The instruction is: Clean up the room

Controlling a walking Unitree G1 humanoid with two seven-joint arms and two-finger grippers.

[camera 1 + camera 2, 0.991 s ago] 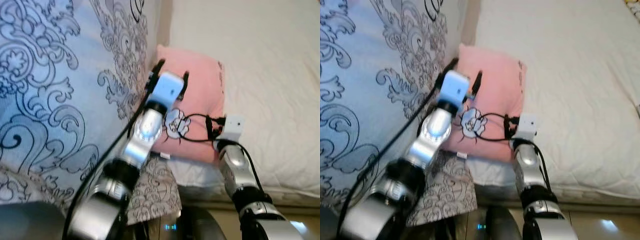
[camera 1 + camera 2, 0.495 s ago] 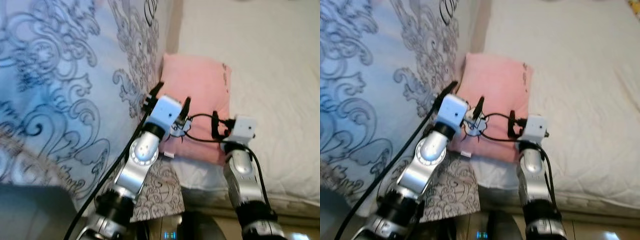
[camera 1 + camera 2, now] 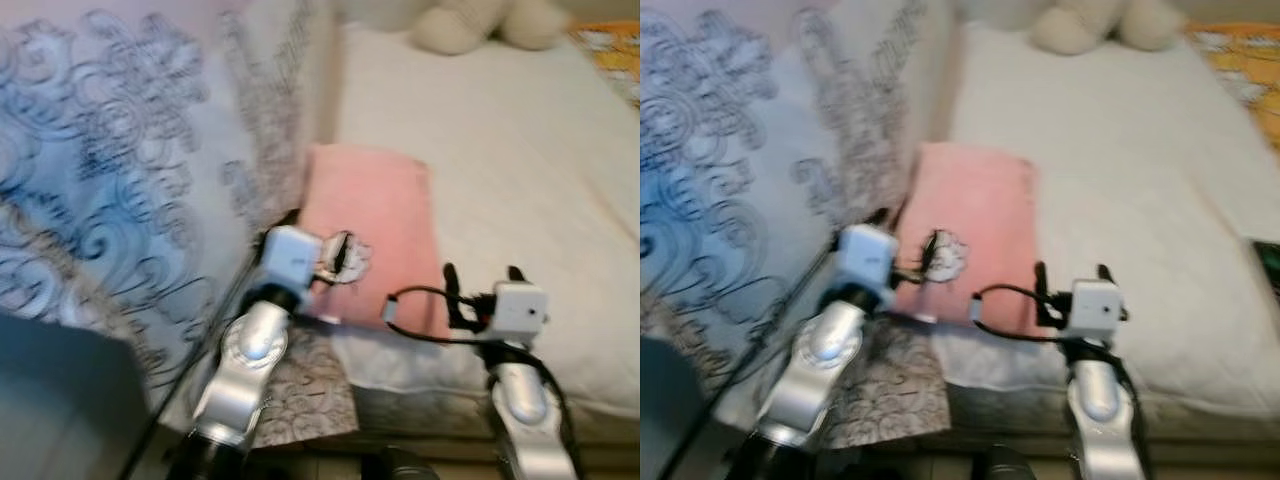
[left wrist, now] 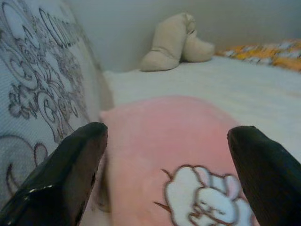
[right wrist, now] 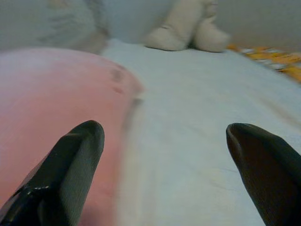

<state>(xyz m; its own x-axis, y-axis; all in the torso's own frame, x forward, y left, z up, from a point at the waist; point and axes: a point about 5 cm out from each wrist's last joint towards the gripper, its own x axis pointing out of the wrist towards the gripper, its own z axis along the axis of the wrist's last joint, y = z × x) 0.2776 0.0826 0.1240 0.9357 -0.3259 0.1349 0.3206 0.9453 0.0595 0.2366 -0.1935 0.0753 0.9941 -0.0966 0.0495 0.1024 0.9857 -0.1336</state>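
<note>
Nearby, both tools (left tool (image 4: 167,165), right tool (image 5: 164,165)) gape empty by pink pillow (image 3: 375,215), patterned quilt (image 3: 130,200) alongside.

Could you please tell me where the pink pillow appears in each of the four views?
Left eye view: pink pillow at centre, beside the patterned blanket.
Right eye view: centre-left.
Left wrist view: lower middle, between the black fingers.
Right wrist view: left half.
Shared landmark: the beige plush toy at the bed's far end.

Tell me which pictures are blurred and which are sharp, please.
Both eye views are motion-blurred, smearing the patterned duvet; the left wrist view is fairly sharp on the pink pillow; the right wrist view is soft except for the fingers.
</note>
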